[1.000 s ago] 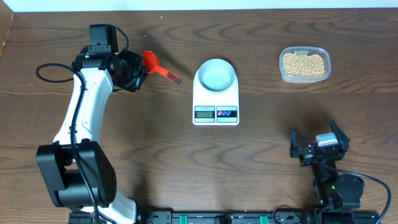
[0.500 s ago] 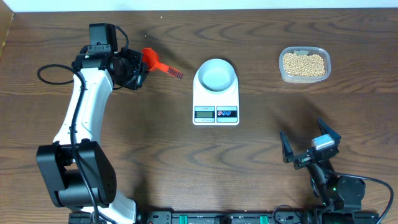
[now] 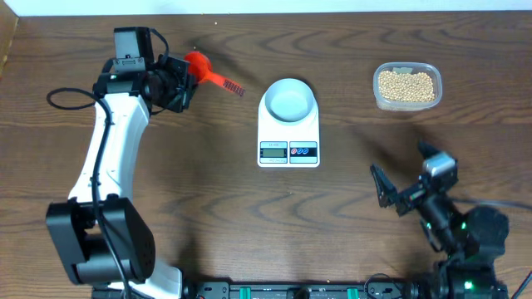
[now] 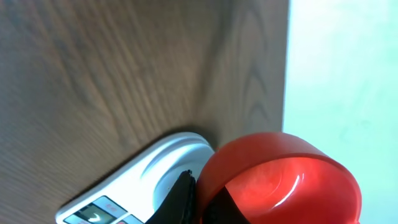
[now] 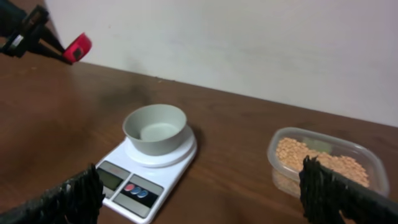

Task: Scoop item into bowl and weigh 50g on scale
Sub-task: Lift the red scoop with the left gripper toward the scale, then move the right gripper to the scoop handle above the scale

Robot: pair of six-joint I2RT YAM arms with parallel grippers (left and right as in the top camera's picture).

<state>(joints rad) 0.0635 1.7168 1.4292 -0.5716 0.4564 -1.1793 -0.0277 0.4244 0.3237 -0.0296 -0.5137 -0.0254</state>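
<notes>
Left gripper (image 3: 183, 76) clamped on red scoop (image 3: 202, 70), held left of scale (image 3: 288, 133). Right gripper (image 3: 406, 176) apart, empty. Bowl (image 3: 288, 101) sits empty on scale; beans (image 3: 406, 85) in tub (image 3: 376, 93), far right. Suggest: carry scoop across level, dip shallow, small loads.

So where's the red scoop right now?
Overhead view, left of centre: the scoop is in the left gripper, just left of the scale with the bowl on it.

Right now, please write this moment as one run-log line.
left claw: shut on red scoop | right claw: open, empty | bowl: empty, on scale | beans: in clear tub
</notes>
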